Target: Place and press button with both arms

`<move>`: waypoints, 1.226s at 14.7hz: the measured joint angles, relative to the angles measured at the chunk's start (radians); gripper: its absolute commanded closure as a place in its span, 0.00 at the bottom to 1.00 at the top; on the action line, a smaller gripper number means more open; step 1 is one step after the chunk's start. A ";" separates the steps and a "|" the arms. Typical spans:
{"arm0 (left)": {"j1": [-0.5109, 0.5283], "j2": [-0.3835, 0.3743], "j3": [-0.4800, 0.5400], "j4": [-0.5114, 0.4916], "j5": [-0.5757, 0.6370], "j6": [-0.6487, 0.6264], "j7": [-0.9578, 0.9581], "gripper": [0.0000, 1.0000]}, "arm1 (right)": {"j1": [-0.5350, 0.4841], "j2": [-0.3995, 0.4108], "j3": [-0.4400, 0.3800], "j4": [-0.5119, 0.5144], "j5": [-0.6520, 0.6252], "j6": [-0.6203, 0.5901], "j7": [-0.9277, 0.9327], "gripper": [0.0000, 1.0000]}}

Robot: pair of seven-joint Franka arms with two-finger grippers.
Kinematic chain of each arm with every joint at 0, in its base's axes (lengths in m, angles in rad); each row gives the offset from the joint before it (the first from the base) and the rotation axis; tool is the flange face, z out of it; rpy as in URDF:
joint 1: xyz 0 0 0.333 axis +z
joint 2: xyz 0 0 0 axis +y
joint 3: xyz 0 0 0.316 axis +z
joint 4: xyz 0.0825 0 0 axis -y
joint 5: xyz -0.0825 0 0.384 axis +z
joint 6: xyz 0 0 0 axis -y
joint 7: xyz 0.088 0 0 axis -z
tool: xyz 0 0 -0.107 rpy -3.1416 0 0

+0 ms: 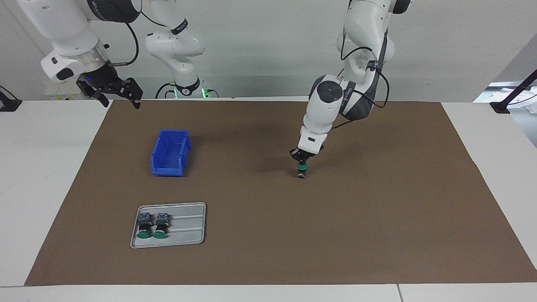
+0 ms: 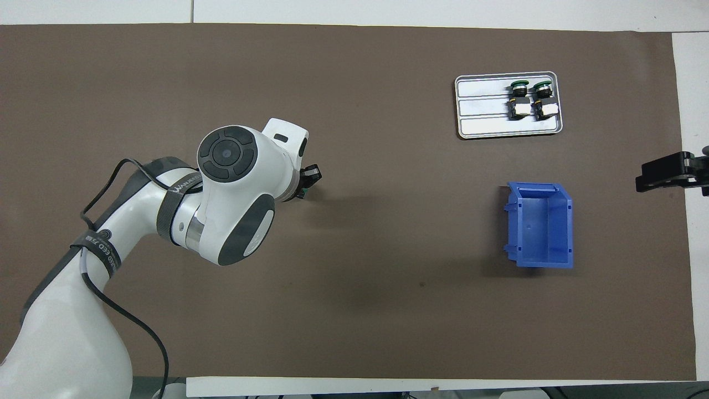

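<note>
The button (image 1: 301,171) stood upright on the brown mat (image 1: 377,218), green cap up, long axis vertical, toward the left arm's end. The blue bin (image 1: 170,153) looked empty; the grey tray (image 1: 188,228) held two like buttons (image 1: 152,225) lying flat. The right gripper (image 1: 117,98) waited, spread wide, holding nothing. The left gripper (image 1: 301,161), fingertips closed, touched the cap.

Looked like a robotics lab: two white arms (image 1: 335,109) were mounted at a white table (image 1: 50,167) against a bare grey wall, a brown mat (image 1: 335,230) covered the tabletop, and a blue parts bin (image 1: 170,153) and metal tray (image 1: 184,228) sat on it.
</note>
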 measured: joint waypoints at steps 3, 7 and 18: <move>0.021 -0.011 0.010 0.043 0.000 -0.048 0.013 0.79 | 0.000 0.000 0.000 0.000 0.000 0.000 0.000 0.02; 0.061 -0.044 0.021 0.132 0.000 -0.190 0.038 0.24 | 0.000 0.000 0.000 0.000 0.000 0.000 0.000 0.02; 0.404 -0.175 0.043 0.140 0.003 -0.371 0.420 0.00 | 0.000 0.000 0.000 0.000 0.000 0.000 0.000 0.02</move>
